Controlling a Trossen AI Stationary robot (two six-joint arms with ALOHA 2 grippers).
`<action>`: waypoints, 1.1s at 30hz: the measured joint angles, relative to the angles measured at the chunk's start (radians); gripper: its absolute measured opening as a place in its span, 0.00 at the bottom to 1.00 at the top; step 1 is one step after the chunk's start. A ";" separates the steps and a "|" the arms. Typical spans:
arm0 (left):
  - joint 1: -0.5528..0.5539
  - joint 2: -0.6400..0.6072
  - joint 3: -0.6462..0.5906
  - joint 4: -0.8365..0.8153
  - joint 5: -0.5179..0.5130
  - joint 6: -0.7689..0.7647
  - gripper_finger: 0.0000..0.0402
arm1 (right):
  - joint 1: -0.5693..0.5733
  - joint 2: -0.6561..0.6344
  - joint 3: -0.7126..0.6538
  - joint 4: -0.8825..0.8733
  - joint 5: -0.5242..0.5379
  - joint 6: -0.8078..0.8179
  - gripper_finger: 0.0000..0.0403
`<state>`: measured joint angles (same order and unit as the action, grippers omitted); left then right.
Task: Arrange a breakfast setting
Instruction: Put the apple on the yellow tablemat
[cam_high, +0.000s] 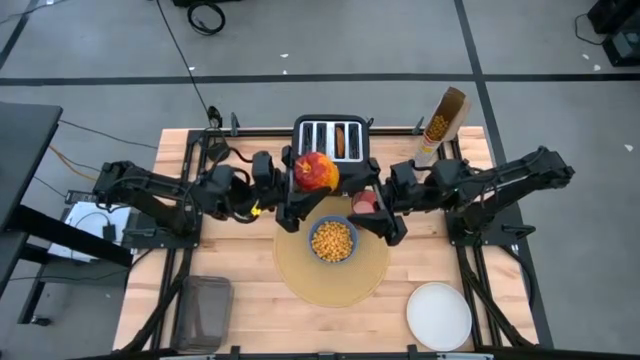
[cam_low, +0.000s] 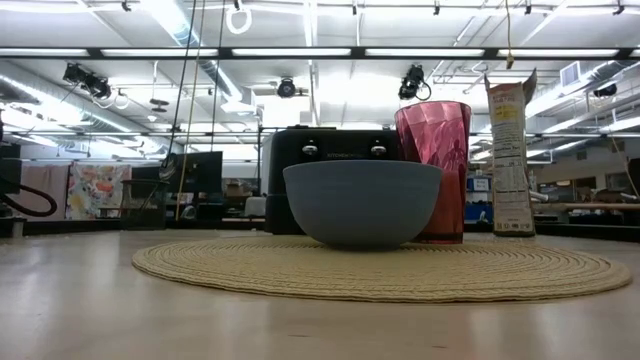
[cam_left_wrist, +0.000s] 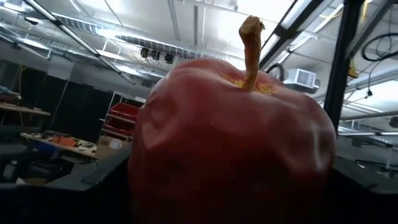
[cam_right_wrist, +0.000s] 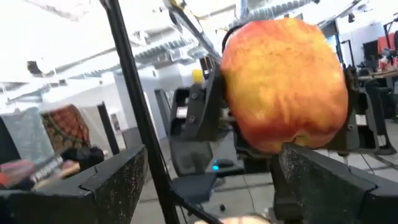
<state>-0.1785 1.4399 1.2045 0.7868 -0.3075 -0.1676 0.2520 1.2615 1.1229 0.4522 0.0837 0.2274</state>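
Holding: left gripper (cam_high: 303, 180) clamps a red apple (cam_high: 316, 171) in the air, above the table's far middle, just in front of the toaster
Table: pale wooden table (cam_high: 240, 300) carries everything, both dark arms reaching in from its sides
Placemat: round tan woven placemat (cam_high: 300, 270) lies at the centre, near the front edge
Toaster: black toaster (cam_high: 333, 140) stands at the back edge, a browned piece showing in one slot
Box: tall cereal box (cam_high: 441, 122) stands open at the back right
Plate: white plate (cam_high: 439, 315) sits bare at the front right corner, well apart from the mat
Container: dark mesh container (cam_high: 203, 310) rests at the front left
Bowl: blue bowl (cam_high: 332, 240) of yellow cereal sits on the mat
Right gripper: right gripper (cam_high: 383, 212) hovers beside the bowl, fingers spread wide and holding nothing
Cup: pink cup (cam_low: 434, 170) stands upright on the mat's rim, just beside the bowl, under the right gripper
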 joint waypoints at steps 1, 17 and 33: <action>-0.004 0.000 0.000 0.000 0.007 0.002 0.88 | 0.000 0.005 0.000 0.008 0.000 0.005 0.91; -0.016 -0.009 0.001 -0.016 0.042 0.130 0.88 | -0.005 -0.026 -0.001 -0.049 -0.010 0.042 0.91; -0.021 0.021 0.002 -0.089 -0.053 0.152 0.88 | -0.016 -0.044 -0.001 -0.168 0.099 -0.175 0.91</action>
<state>-0.1990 1.4612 1.2060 0.6976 -0.3604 -0.0158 0.2363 1.2175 1.1217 0.2839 0.1832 0.0521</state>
